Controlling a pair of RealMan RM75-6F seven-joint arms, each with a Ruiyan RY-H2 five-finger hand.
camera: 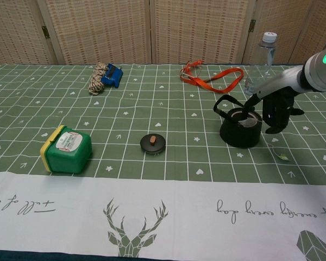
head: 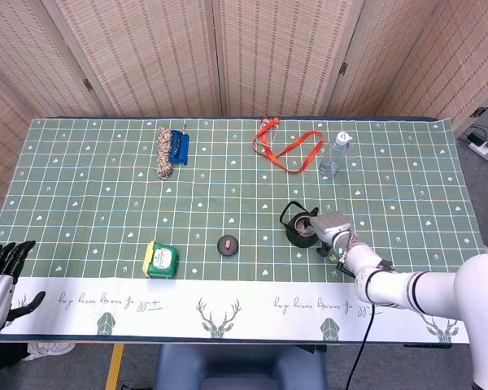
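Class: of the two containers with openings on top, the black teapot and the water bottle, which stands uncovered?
The black teapot: its lid lies apart, while the water bottle keeps its cap.

One black teapot (camera: 239,129) is sitting on the green patterned tablecloth (camera: 152,87). One round black lid (camera: 152,143) with a small knob is lying apart from it. One green tin (camera: 68,148) with a yellow rim is lying on its side near the front. One clear water bottle (camera: 265,54) is standing at the back. One orange lanyard (camera: 209,77) is lying there too, along with one coil of rope (camera: 98,77) and one blue object (camera: 113,75) beside it. Two robot hands are showing: the right hand (camera: 276,109) and the left hand (head: 2,276).
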